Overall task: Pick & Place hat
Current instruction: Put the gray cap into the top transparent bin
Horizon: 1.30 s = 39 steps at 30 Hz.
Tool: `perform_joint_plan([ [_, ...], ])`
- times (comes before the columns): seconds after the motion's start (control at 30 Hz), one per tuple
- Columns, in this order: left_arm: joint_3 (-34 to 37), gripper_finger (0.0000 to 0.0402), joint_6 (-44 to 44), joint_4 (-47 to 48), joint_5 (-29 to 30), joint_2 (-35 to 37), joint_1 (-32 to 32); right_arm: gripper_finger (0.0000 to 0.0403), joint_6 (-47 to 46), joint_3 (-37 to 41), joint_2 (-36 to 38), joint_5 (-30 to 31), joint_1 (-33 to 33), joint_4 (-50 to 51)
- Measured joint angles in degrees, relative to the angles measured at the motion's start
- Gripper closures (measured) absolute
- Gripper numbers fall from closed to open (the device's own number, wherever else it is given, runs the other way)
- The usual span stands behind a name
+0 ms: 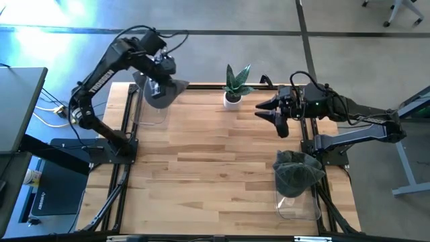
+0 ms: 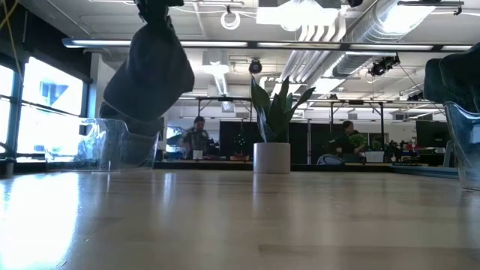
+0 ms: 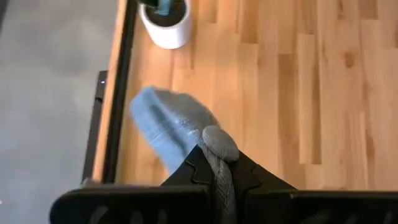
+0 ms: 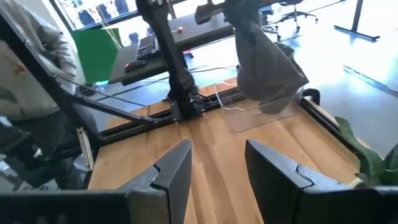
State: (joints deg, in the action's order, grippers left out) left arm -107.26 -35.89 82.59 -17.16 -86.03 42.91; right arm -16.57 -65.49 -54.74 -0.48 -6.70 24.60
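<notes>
A grey knit hat (image 1: pixel 163 93) hangs from my left gripper (image 1: pixel 156 86) over a clear plastic bin (image 1: pixel 153 107) at the table's far left corner. In the low view the hat (image 2: pixel 150 71) dangles with its lower end inside the bin (image 2: pixel 112 142). The left wrist view shows the hat (image 3: pixel 174 127) below the shut fingers. My right gripper (image 1: pixel 277 115) is open and hovers over the far right of the table; its wrist view shows the gripper (image 4: pixel 217 165) holding nothing. A second dark hat (image 1: pixel 295 171) sits in a clear bin (image 1: pixel 299 202) at the right edge. My left gripper pinches a bunched fold (image 3: pixel 219 146) at the hat's top end between its two fingers (image 3: pixel 245 174), coming from above and pointing down. The hat hangs lifted below the fingers, and its lower end (image 2: pixel 135 131) dips into the clear bin.
A small potted plant (image 1: pixel 235 86) in a white pot stands at the far edge's middle. Black frame rails (image 1: pixel 127 134) run along both table sides. The wooden middle of the table (image 1: pixel 215 168) is bare. People sit in the room beyond the table (image 2: pixel 196 139).
</notes>
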Motion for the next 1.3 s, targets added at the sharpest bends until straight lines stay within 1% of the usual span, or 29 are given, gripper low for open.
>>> perform_joint_plan([
  [0.2,0.5,0.0401,-4.0,2.2,1.8,0.8,5.4,0.026,-0.1,0.0,0.0,2.0,0.0,-1.4],
  [0.3,4.5,0.0401,-3.7,-0.3,5.7,2.2,7.8,0.0261,-0.1,0.0,0.0,2.1,0.0,-3.9],
  [0.37,8.5,0.0401,-4.0,-1.8,5.9,3.9,9.6,0.0261,-0.6,0.0,0.0,2.1,0.0,-5.3],
  [0.57,22.9,0.0401,-4.3,-11.7,1.3,11.3,13.9,0.0261,-1.6,0.0,0.0,2.8,0.0,-6.1],
  [0.67,29.4,0.0401,-3.3,-17.2,-5.4,14.7,14.2,0.0261,-1.7,0.0,0.0,4.1,0.0,-6.1],
  [0.8,34.5,0.0401,-2.0,-20.5,-10.7,18.1,14.1,0.0261,-3.0,0.0,0.0,4.9,0.0,-6.2],
  [0.87,36.4,0.0401,-3.2,-22.1,-11.1,19.4,14.1,0.0261,-3.6,0.0,0.0,5.2,0.0,-6.2],
  [0.97,39.7,0.0401,-4.7,-24.8,-9.8,19.5,14.1,0.0261,-4.2,0.0,0.0,6.2,0.0,-6.7],
  [1.07,42.9,0.0401,-5.3,-29.6,-9.0,19.6,14.1,0.0261,-4.8,0.0,0.0,6.6,0.0,-7.8],
  [1.13,44.2,0.04,-6.9,-31.5,-5.8,19.6,14.1,0.0261,-5.9,0.0,0.0,6.6,0.0,-8.3],
  [1.23,45.5,0.0394,-8.5,-35.5,0.5,19.6,14.1,0.0261,-7.8,0.0,0.0,6.5,0.0,-8.6],
  [1.3,46.4,0.0387,-10.5,-36.5,2.2,18.8,14.1,0.0261,-9.0,0.0,-0.1,6.5,0.0,-8.6],
])
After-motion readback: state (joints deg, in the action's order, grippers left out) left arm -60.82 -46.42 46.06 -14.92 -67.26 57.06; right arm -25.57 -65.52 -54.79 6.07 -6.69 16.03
